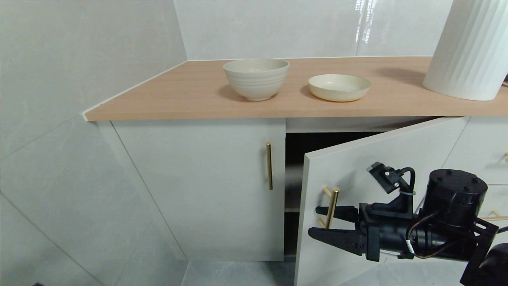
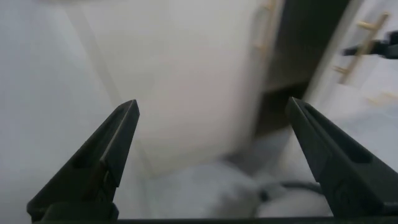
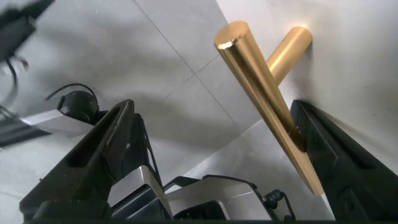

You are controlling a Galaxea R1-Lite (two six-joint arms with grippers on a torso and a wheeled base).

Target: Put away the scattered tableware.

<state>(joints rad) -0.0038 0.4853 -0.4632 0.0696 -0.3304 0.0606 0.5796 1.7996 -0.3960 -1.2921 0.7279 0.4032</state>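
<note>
Two pieces of tableware up on the wooden countertop (image 1: 178, 95): ribbed bowl (image 1: 256, 78) and shallow dish (image 1: 339, 86) just beside it, well above both grippers. Down at the open cabinet door (image 1: 377, 155), right gripper (image 1: 315, 221) jaws spread, gold handle (image 1: 331, 206) between them. Left gripper (image 2: 211, 102) jaws wide apart too, holding nothing.

Likely kitchen: wooden counter (image 1: 190, 95), cabinets (image 1: 198, 186).
</note>
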